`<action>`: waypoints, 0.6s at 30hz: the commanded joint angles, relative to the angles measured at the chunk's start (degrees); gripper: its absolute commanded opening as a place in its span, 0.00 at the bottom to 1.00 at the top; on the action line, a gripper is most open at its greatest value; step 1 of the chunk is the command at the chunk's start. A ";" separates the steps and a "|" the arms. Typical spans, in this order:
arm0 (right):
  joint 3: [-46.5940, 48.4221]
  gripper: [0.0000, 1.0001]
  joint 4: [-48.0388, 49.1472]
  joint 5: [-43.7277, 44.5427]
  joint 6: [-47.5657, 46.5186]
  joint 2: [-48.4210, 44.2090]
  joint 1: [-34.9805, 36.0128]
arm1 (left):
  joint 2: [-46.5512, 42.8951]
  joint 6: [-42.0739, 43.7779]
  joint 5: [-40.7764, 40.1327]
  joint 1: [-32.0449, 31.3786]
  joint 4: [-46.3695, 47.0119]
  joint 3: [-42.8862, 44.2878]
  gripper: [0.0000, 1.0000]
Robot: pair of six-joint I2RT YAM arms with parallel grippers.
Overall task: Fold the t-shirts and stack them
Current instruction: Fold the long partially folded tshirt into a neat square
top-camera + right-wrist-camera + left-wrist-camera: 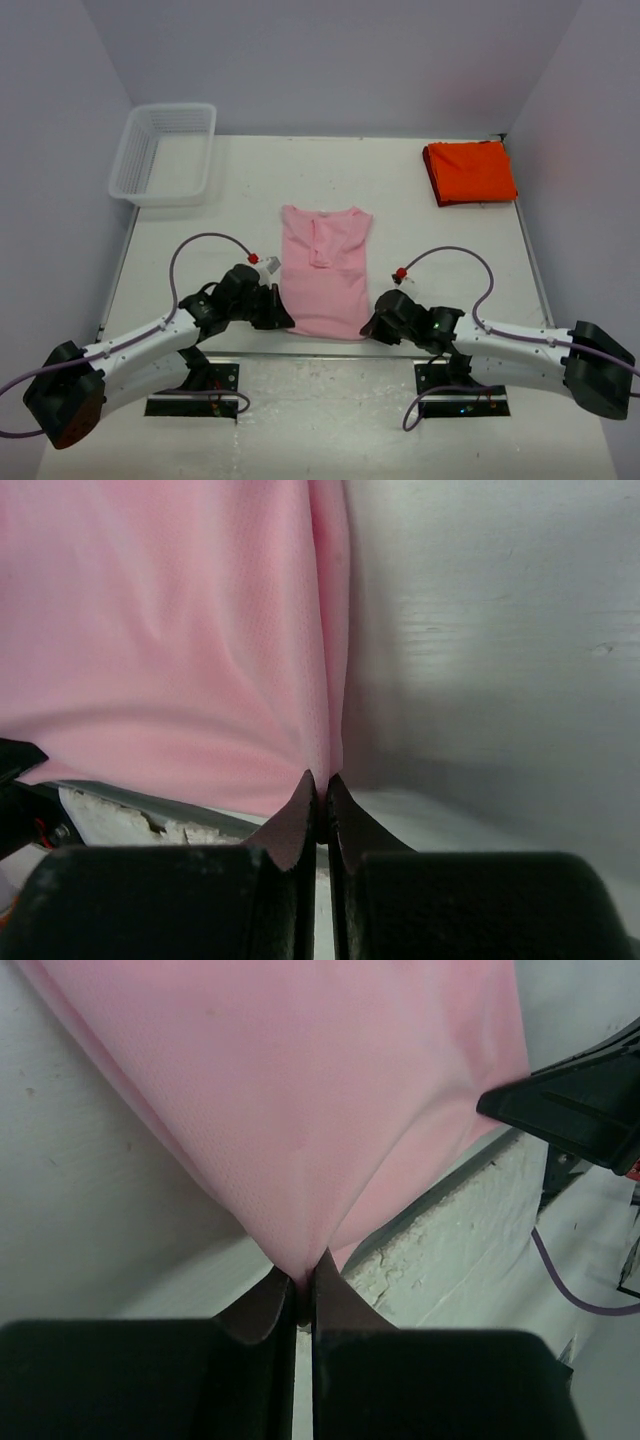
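T-shirts, count: two, one pink t-shirt (325, 275) and one orange-red t-shirt (470, 172).
Pink t-shirt, place: flat on the middle of the surface (450, 250), collar to the far side, hem at the near edge, between my two arms.
Orange-red t-shirt, place: folded into a square at the far right corner of the surface, well apart from the pink one.
Basket, count: one white mesh basket (130, 160), at the far left corner.
Fingers, count: two pairs, one on each arm.
Left fingers (303, 1285): closed tight, pinching the near left corner of the pink hem; the cloth rises in a peak from my tips.
Right fingers (321, 785): closed tight, pinching the near right corner of the same hem.
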 commanded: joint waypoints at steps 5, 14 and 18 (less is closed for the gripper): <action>12.07 0.00 -19.40 10.27 -4.83 -1.41 3.89 | -2.21 2.27 -1.19 -3.15 -5.21 7.60 0.00; 30.08 0.00 -26.71 14.94 -17.47 5.18 -1.62 | 3.67 4.81 -7.59 -3.15 -7.32 21.65 0.00; 37.54 0.00 -26.45 12.39 -24.78 9.74 -8.84 | 9.72 6.57 -8.49 -1.14 -6.27 27.19 0.00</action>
